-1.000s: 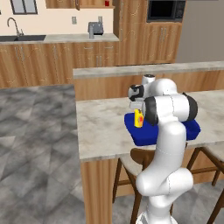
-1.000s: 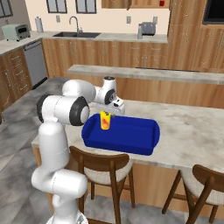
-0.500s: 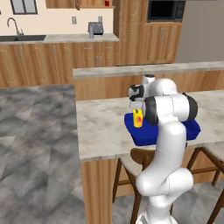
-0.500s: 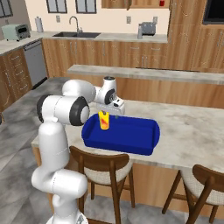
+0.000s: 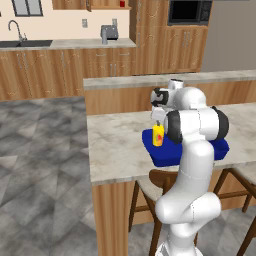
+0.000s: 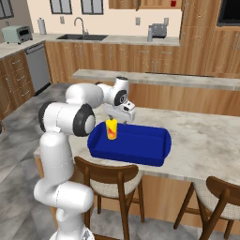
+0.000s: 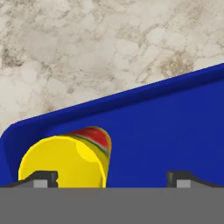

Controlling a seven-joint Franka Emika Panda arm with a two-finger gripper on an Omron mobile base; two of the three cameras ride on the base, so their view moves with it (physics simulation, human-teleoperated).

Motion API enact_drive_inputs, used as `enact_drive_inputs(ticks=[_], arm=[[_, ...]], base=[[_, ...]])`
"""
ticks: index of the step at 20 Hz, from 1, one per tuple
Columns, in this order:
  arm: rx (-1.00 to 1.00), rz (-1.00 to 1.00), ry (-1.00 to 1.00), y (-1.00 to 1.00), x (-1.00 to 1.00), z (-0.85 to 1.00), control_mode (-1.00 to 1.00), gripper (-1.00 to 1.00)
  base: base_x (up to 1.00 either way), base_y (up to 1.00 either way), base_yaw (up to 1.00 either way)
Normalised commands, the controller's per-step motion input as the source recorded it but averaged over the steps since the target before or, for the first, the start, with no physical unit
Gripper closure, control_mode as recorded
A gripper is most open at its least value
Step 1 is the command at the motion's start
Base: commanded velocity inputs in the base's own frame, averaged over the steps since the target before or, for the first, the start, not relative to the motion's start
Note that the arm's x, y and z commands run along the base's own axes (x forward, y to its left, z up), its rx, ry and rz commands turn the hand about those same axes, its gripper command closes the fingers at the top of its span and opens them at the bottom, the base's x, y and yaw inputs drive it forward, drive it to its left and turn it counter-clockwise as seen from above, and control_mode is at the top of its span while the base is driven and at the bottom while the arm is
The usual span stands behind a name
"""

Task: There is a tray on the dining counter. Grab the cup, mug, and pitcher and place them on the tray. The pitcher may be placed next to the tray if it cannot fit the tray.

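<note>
The yellow cup [image 6: 111,129] [image 5: 158,135] stands upright in the left end of the dark blue tray [image 6: 140,144] [image 5: 220,148] on the dining counter [image 6: 206,140]. My gripper [image 6: 118,117] [image 5: 158,119] hangs just above the cup, open, with nothing gripped. In the hand view the cup [image 7: 70,159] sits left of centre between the spread fingertips [image 7: 41,178], near the corner of the tray [image 7: 166,131]. A small red thing [image 6: 173,3] high among the wall cabinets is too small to tell as the mug. The pitcher is out of view.
Wooden stools [image 6: 110,176] stand along the counter's near side. A raised back ledge [image 6: 187,79] runs behind the tray. A grey toaster [image 6: 159,31] and a sink [image 6: 82,36] are on the far kitchen worktop. Bare counter [image 6: 211,145] lies right of the tray.
The jaws have spread wide and let go of the yellow cup, which stays standing on the tray. The arm has risen a little.
</note>
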Motion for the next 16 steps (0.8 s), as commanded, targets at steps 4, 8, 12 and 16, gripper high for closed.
enact_drive_inputs(ticks=[4, 8, 12, 16], arm=[[0.01, 0.0, 0.01, -0.01, -0.34, 0.72, -1.0, -1.0], [-0.03, 0.02, -0.06, -0.03, -0.6, 0.45, -1.0, -1.0], [-0.17, 0.05, -0.17, 0.05, -0.84, 0.34, -1.0, -1.0], [-0.12, 0.01, -0.06, 0.25, -0.81, 0.5, -1.0, -1.0]], base=[[0.0, 0.0, 0.0], [0.0, 0.0, 0.0], [0.0, 0.0, 0.0], [0.0, 0.0, 0.0]])
